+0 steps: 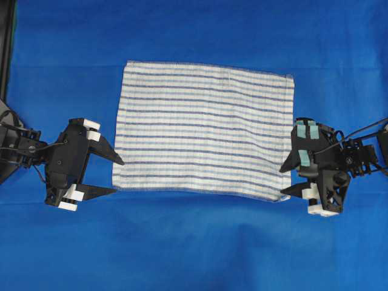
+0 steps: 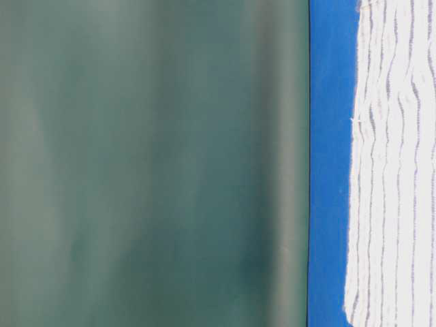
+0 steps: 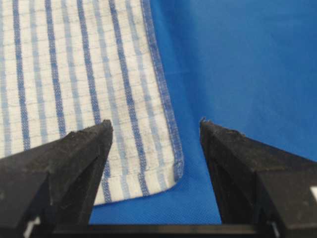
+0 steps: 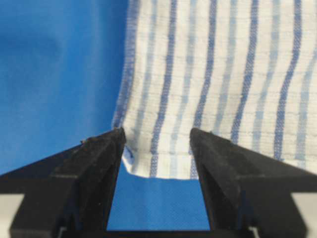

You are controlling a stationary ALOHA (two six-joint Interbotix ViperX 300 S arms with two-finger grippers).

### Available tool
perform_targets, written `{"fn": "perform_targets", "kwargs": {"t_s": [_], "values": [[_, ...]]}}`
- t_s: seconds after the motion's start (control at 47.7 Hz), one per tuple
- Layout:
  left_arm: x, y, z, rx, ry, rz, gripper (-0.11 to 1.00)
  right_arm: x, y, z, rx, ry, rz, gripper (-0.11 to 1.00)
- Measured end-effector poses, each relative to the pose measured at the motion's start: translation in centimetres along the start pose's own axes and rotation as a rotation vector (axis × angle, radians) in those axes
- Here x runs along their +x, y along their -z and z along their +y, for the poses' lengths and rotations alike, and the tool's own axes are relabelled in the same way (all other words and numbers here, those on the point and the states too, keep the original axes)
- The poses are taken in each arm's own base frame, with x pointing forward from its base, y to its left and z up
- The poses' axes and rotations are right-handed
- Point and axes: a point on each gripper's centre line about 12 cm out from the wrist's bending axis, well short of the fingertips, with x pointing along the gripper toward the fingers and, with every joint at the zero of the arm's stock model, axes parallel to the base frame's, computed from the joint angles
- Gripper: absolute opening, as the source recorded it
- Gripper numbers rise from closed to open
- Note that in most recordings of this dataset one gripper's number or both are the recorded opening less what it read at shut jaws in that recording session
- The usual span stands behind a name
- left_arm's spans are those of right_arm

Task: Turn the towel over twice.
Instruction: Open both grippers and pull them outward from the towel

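Observation:
The towel (image 1: 203,130) lies flat and spread out on the blue sheet, white with thin blue stripes; it also appears in the table-level view (image 2: 395,170). My left gripper (image 1: 118,176) stands open just off the towel's near left corner (image 3: 168,168), jaws apart with nothing between them. My right gripper (image 1: 285,180) is open at the near right corner (image 4: 158,163), its fingers (image 4: 99,153) straddling the corner's edge without pinching it. The corner there curls slightly.
A plain blue sheet (image 1: 194,242) covers the whole table. A dark frame edge (image 1: 5,54) runs along the far left. A green wall (image 2: 150,163) stands behind the table.

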Motion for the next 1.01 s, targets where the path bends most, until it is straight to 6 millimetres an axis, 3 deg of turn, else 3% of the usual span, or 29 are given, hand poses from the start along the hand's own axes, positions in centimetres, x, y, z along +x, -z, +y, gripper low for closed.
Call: {"fn": "perform_targets", "kwargs": {"t_s": [0.294,0.525,0.86,1.007], "values": [[-0.8,-1.9,0.2,0.010,-0.008,-0.055,0.64,-1.5,-1.0,0.2,-0.028,-0.013,-0.059,0.59],[-2.9,-4.3,1.6,-0.016,-0.057,-0.166,0.64,-5.9,-3.5,-0.9,-0.067,0.001,-0.239,0.59],[-6.5,-6.7,2.9,-0.036,-0.111,-0.325,0.64,-12.3,-4.9,-3.2,-0.102,0.075,-0.482,0.59],[-7.8,-7.1,3.0,-0.035,-0.122,-0.371,0.64,-13.5,-5.1,-3.7,-0.097,0.096,-0.522,0.59]]}}
